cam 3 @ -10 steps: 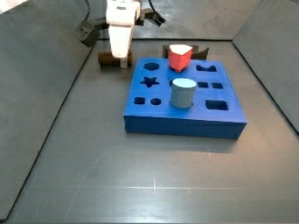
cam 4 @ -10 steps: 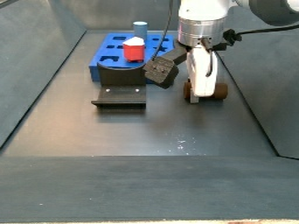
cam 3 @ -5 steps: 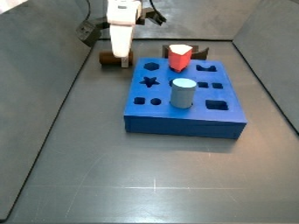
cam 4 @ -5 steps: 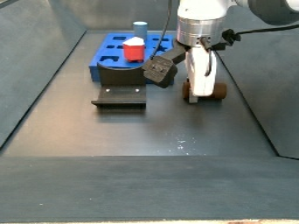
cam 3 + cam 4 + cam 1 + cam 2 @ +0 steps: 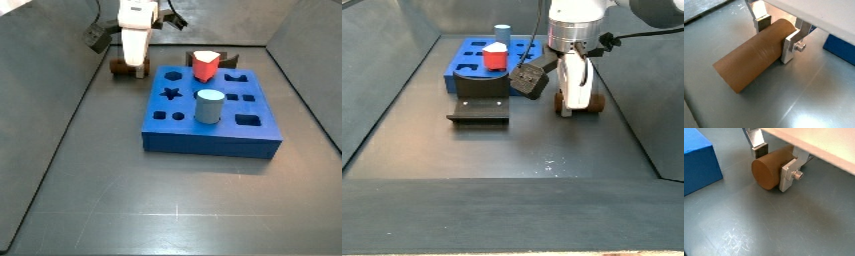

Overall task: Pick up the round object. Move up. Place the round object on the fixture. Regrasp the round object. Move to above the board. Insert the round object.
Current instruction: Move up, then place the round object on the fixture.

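Note:
The round object [image 5: 754,57] is a brown wood-like cylinder lying on its side on the dark floor, beside the board [image 5: 214,143]. My gripper [image 5: 776,39] reaches straight down over it, one silver finger on each side of the curved wall, both pressed against it. Its flat round end [image 5: 767,172] faces a wrist camera. In both side views the round object [image 5: 126,68] [image 5: 580,104] rests on the floor under the gripper [image 5: 131,62] [image 5: 575,98]. The fixture [image 5: 480,106] stands apart from it, in front of the board [image 5: 454,72].
A red angular block [image 5: 205,65] and a pale grey-blue cylinder [image 5: 210,107] stand in the board's top face, among several open shaped holes. The enclosure's grey walls rise close behind the gripper. A corner of the board [image 5: 697,163] lies near the round object.

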